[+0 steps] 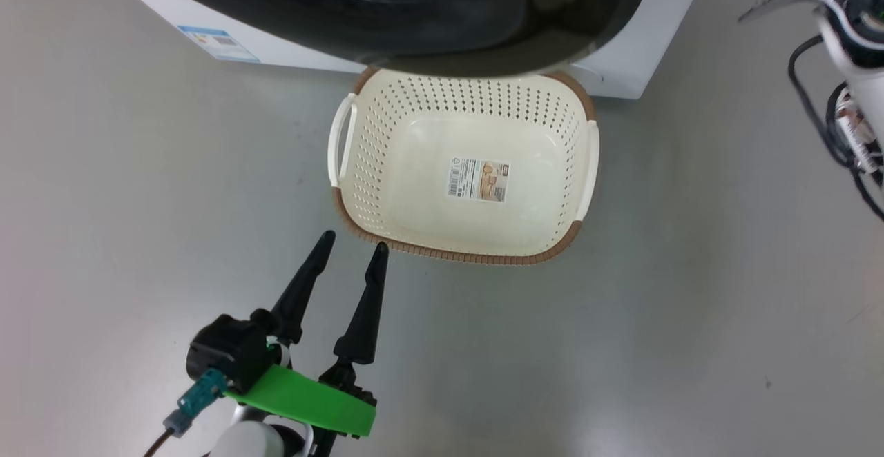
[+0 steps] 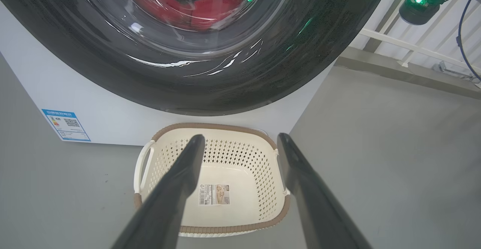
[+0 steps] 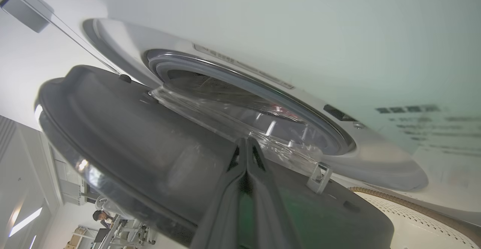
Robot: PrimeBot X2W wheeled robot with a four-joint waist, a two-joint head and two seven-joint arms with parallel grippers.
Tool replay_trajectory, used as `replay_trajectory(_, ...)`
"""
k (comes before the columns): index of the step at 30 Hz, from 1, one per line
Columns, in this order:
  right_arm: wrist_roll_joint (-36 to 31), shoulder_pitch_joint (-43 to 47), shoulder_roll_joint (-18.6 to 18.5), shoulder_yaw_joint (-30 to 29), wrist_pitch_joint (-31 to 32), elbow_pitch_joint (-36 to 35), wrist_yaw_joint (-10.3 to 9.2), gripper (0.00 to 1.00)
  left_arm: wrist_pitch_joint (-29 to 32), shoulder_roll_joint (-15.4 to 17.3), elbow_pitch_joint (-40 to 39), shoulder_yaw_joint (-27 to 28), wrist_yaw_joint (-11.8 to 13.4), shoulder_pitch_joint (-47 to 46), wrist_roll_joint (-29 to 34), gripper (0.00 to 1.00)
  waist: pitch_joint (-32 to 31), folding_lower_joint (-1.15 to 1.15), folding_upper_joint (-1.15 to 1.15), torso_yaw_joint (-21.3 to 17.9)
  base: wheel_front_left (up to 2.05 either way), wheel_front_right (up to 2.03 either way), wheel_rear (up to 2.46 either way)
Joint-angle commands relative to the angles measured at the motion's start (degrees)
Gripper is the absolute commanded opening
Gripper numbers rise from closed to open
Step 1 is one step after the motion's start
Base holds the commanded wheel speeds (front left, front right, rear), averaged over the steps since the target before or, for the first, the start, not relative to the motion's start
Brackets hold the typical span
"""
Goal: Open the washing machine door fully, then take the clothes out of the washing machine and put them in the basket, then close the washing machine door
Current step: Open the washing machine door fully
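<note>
The washing machine (image 1: 621,50) stands at the top of the head view. Its door (image 1: 442,36) is swung partly open and overhangs the far rim of the basket (image 1: 456,253), which holds only a sticker. In the left wrist view, red clothes (image 2: 210,10) show through the door's (image 2: 210,87) glass bowl, above the basket (image 2: 210,126). My left gripper (image 1: 353,241) hangs open in front of the basket's near left corner, with nothing between its fingers (image 2: 173,189). My right gripper (image 3: 246,140) is shut, its tips at the inner face of the door (image 3: 131,136) beside the glass bowl.
Bare grey floor surrounds the basket. A blue label (image 1: 217,43) is stuck low on the machine's front. My right arm with dark cables (image 1: 839,29) reaches in at the upper right. A person (image 3: 99,216) stands far off in the right wrist view.
</note>
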Motion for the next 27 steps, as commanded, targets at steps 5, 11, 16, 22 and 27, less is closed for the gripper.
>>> replay_trajectory(5,-1.4,4.9,2.0,1.5,0.6,-3.0,0.46,0.0,-0.7,0.9,-1.2,1.9,-0.3,1.2,-0.3,1.0,-2.8,0.0,0.0,0.3,0.0,0.0,0.0)
replay_trajectory(11,-0.7,8.5,2.8,1.9,1.2,-4.7,0.46,0.0,-0.7,0.9,-1.2,2.4,-0.3,2.5,-0.2,1.0,-5.2,0.0,0.0,0.6,0.0,0.0,0.0)
replay_trajectory(16,-0.9,10.7,3.5,2.7,2.0,-6.4,0.46,0.0,-0.7,0.9,-1.3,2.9,-0.3,3.4,0.1,1.0,-6.6,0.0,0.0,0.6,0.0,0.0,0.0)
replay_trajectory(22,-1.0,12.4,4.2,3.4,2.9,-7.8,0.46,0.0,-0.7,0.9,-1.3,3.2,-0.3,4.0,0.2,1.0,-7.4,0.0,0.0,0.5,0.0,0.0,0.0)
replay_trajectory(27,-0.8,14.3,4.9,4.0,3.8,-8.9,0.46,0.0,-0.7,0.9,-1.3,3.3,-0.3,4.4,0.4,1.0,-8.3,0.0,0.0,0.5,0.0,0.0,0.0)
